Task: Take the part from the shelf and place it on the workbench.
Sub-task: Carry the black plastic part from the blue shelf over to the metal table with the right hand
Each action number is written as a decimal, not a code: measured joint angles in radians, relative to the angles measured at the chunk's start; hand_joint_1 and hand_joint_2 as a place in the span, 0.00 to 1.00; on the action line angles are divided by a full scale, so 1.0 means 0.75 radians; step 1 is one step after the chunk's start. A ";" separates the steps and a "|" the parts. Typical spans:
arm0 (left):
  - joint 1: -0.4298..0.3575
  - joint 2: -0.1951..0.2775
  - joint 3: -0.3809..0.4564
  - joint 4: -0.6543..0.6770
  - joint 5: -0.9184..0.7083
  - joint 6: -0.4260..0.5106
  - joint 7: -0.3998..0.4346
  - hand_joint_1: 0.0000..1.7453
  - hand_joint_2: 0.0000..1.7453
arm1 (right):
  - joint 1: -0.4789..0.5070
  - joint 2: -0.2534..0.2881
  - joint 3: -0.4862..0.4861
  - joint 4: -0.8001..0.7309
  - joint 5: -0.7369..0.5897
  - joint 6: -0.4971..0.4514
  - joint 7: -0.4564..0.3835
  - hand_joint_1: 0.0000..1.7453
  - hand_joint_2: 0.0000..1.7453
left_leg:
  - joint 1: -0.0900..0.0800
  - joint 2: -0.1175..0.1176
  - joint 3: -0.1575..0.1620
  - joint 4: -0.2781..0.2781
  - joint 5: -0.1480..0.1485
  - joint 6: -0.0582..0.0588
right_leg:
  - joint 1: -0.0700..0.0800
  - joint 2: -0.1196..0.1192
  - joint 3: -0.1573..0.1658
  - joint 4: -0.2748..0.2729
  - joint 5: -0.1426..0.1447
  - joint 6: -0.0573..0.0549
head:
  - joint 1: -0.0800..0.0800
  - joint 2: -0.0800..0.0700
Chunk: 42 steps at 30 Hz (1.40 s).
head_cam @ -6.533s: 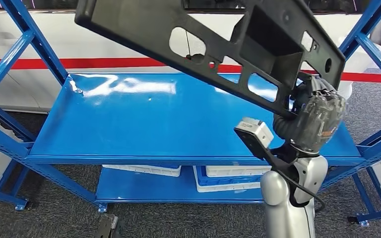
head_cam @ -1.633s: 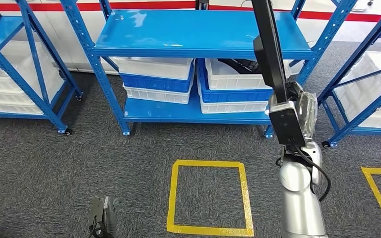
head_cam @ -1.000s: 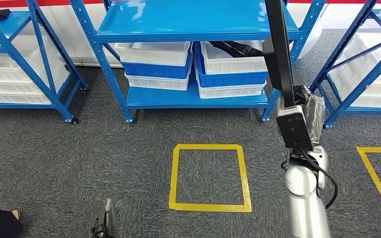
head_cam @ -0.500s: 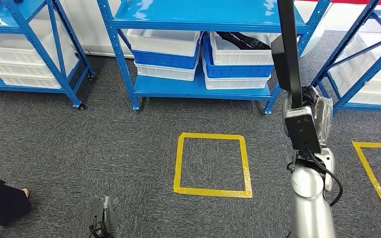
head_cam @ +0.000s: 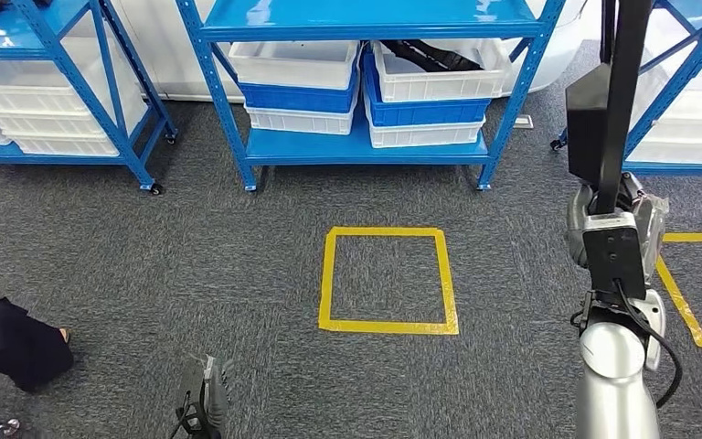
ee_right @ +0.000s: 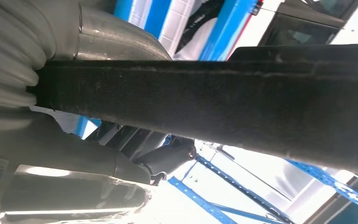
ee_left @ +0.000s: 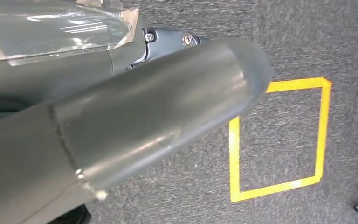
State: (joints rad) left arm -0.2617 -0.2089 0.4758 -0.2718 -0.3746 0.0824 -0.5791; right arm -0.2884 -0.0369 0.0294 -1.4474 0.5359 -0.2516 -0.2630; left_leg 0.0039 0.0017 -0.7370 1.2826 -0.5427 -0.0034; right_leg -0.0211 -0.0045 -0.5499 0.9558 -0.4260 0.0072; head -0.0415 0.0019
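The part (head_cam: 614, 87) is a long, flat, matte black panel of moulded plastic with a boxy block on one face, held upright at the right of the head view and running out of the picture's top. In the right wrist view its edge (ee_right: 242, 105) looks rough and grainy, crossing in front of the ribbed grey cover. The right hand (head_cam: 614, 224) grips its lower end, fingers wrapped around the panel, atop a smooth silver arm with a black cable looping beside it. The left hand (head_cam: 203, 402) hangs low near the floor; whether its fingers are apart or curled cannot be told, and the left wrist view shows its thick, smooth grey thumb (ee_left: 158, 116).

The floor (head_cam: 192, 265) is coarse dark grey carpet. One full square of yellow tape (head_cam: 388, 280) lies ahead, with part of a second (head_cam: 686, 293) at the right. A blue steel shelf (head_cam: 366, 144) with slanted braces carries six stacked bins (head_cam: 306, 87), white and blue, on its lower level. A person's dark trouser leg shows at the left edge.
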 joint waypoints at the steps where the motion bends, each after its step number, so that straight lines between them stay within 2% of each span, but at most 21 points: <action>1: 0.000 -0.001 -0.001 0.000 0.001 0.000 0.000 0.00 0.00 | 0.003 -0.004 -0.003 0.000 -0.001 -0.001 0.000 1.00 1.00 | 0.000 0.000 0.027 0.008 0.028 0.002 | 0.000 0.000 -0.023 0.003 0.016 0.003 | -0.001 0.000; 3: -0.003 -0.001 -0.003 0.000 0.002 0.000 0.000 0.00 0.00 | 0.007 -0.008 -0.005 -0.001 -0.001 -0.001 -0.001 1.00 1.00 | -0.002 -0.003 0.153 -0.120 0.088 0.020 | 0.001 0.000 -0.058 0.006 0.044 0.011 | -0.003 0.000; 5: -0.012 0.002 -0.006 -0.001 0.004 0.001 -0.001 0.00 0.00 | 0.007 -0.010 -0.008 -0.004 -0.002 -0.002 -0.003 1.00 1.00 | -0.011 -0.006 0.314 -0.333 0.072 0.045 | 0.003 -0.002 -0.077 0.009 0.068 0.025 | -0.004 0.000; 7: -0.020 0.004 -0.011 -0.001 0.008 0.003 -0.003 0.00 0.00 | 0.005 -0.013 -0.010 -0.006 -0.004 -0.003 -0.005 1.00 1.00 | -0.023 -0.008 0.383 -0.443 0.041 0.060 | 0.001 -0.007 -0.083 0.007 0.092 0.044 | -0.004 0.000; 9: -0.020 0.005 -0.012 0.000 0.016 0.006 -0.004 0.00 0.00 | 0.005 -0.014 -0.011 -0.006 -0.006 -0.003 -0.007 1.00 1.00 | -0.025 -0.005 0.365 -0.458 0.066 0.075 | 0.001 -0.008 -0.096 0.008 0.099 0.058 | -0.004 0.000; 11: -0.019 0.006 -0.013 0.000 0.021 0.008 -0.005 0.00 0.00 | 0.002 -0.016 -0.012 -0.006 -0.008 -0.003 -0.008 1.00 1.00 | -0.019 0.001 0.331 -0.469 0.107 0.093 | 0.003 -0.003 -0.134 0.072 0.030 0.049 | 0.002 0.000; 14: -0.017 0.010 -0.013 0.000 0.028 0.008 -0.007 0.00 0.00 | -0.002 -0.018 -0.012 -0.004 -0.008 -0.004 -0.009 1.00 1.00 | -0.018 0.005 0.260 -0.464 0.165 0.099 | 0.002 0.000 -0.210 0.347 -0.139 0.038 | 0.011 0.000; 16: -0.013 0.013 -0.013 0.000 0.033 0.007 -0.012 0.00 0.00 | -0.005 -0.018 -0.012 -0.002 -0.005 -0.005 -0.008 1.00 1.00 | -0.018 0.007 0.209 -0.456 0.197 0.095 | 0.002 0.000 -0.198 0.446 -0.135 0.064 | 0.012 0.000; 17: -0.011 0.014 -0.013 0.000 0.035 0.005 -0.018 0.00 0.00 | -0.010 -0.018 -0.012 -0.001 -0.003 -0.006 -0.008 1.00 1.00 | -0.018 0.007 0.186 -0.451 0.210 0.091 | 0.001 0.000 -0.157 0.416 -0.103 0.078 | 0.012 0.000; 19: -0.008 0.016 -0.016 0.000 0.041 -0.001 -0.034 0.00 0.00 | -0.025 -0.018 -0.011 -0.001 -0.001 -0.008 -0.004 1.00 1.00 | -0.020 0.007 0.148 -0.439 0.233 0.080 | 0.001 0.000 -0.011 0.240 -0.073 0.087 | 0.013 0.000; 21: -0.007 0.018 -0.020 0.000 0.045 -0.001 -0.041 0.00 0.00 | -0.042 -0.018 -0.011 0.000 -0.004 -0.012 0.000 1.00 1.00 | -0.027 0.006 0.125 -0.427 0.256 0.067 | 0.003 0.002 0.110 0.050 -0.114 0.065 | 0.011 0.000; 23: -0.005 0.020 -0.022 0.000 0.049 0.004 -0.038 0.00 0.00 | -0.050 -0.019 -0.013 0.003 -0.013 -0.016 0.000 1.00 1.00 | -0.026 0.007 0.112 -0.421 0.275 0.055 | 0.006 0.004 0.130 -0.013 -0.141 0.040 | 0.008 0.000; 25: 0.000 0.022 -0.022 0.000 0.054 0.007 -0.036 0.00 0.00 | -0.051 -0.021 -0.015 0.007 -0.022 -0.022 -0.004 1.00 1.00 | -0.018 0.005 0.095 -0.396 0.250 0.040 | 0.003 0.003 0.118 -0.007 -0.126 0.015 | 0.006 0.000; 26: 0.002 0.023 -0.023 0.000 0.057 0.008 -0.035 0.00 0.00 | -0.051 -0.022 -0.017 0.008 -0.026 -0.025 -0.006 1.00 1.00 | -0.015 0.003 0.076 -0.351 0.206 0.031 | 0.000 0.002 0.112 -0.006 -0.115 0.003 | 0.006 0.000; 28: 0.003 0.023 -0.023 0.000 0.064 0.010 -0.035 0.00 0.00 | -0.053 -0.022 -0.019 0.008 -0.030 -0.028 -0.010 1.00 1.00 | -0.009 0.001 0.015 -0.179 0.085 0.015 | 0.001 0.001 0.096 -0.004 -0.094 -0.010 | 0.006 0.000; 30: 0.004 0.024 -0.023 0.001 0.071 0.012 -0.035 0.00 0.00 | -0.053 -0.022 -0.022 0.009 -0.031 -0.029 -0.011 1.00 1.00 | -0.005 0.000 -0.032 -0.020 0.022 0.009 | 0.004 0.001 0.074 0.001 -0.079 -0.010 | 0.006 0.000; 32: 0.005 0.025 -0.023 0.001 0.074 0.013 -0.035 0.00 0.00 | -0.053 -0.022 -0.023 0.009 -0.031 -0.029 -0.011 1.00 1.00 | -0.004 0.000 0.014 -0.051 0.057 0.015 | 0.007 0.003 0.062 0.005 -0.073 -0.007 | 0.004 0.000; 34: 0.003 0.028 -0.024 0.001 0.075 0.013 -0.035 0.00 0.00 | -0.055 -0.021 -0.023 0.009 -0.030 -0.030 -0.011 1.00 1.00 | -0.006 -0.006 0.138 -0.240 0.122 0.040 | 0.011 0.004 0.059 0.007 -0.070 -0.003 | 0.002 0.000; 36: 0.001 0.034 -0.024 0.001 0.077 0.015 -0.038 0.00 0.00 | -0.060 -0.022 -0.024 0.009 -0.025 -0.033 -0.013 1.00 1.00 | -0.014 -0.008 0.220 -0.379 0.148 0.064 | 0.013 0.003 0.054 0.007 -0.065 0.006 | 0.002 0.000; 39: 0.000 0.037 -0.024 0.001 0.087 0.016 -0.046 0.00 0.00 | -0.070 -0.021 -0.024 0.013 -0.014 -0.038 -0.017 1.00 1.00 | -0.020 -0.004 0.230 -0.422 0.155 0.076 | 0.012 0.001 0.041 0.008 -0.059 0.022 | -0.003 0.000; 42: -0.002 0.036 -0.024 0.001 0.094 0.016 -0.053 0.00 0.00 | -0.087 -0.026 -0.023 0.019 -0.008 -0.040 -0.019 1.00 1.00 | -0.006 0.002 0.232 -0.452 0.177 0.090 | 0.014 0.003 -0.026 0.131 -0.128 0.021 | 0.000 0.000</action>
State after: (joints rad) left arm -0.2632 -0.1818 0.4578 -0.2712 -0.3043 0.0945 -0.6187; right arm -0.3535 -0.0563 0.0118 -1.4331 0.5297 -0.2815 -0.2772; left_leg -0.0007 0.0033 -0.5631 0.9433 -0.4099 0.0639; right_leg -0.0103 -0.0022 -0.5696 1.0542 -0.5218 0.0228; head -0.0414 0.0019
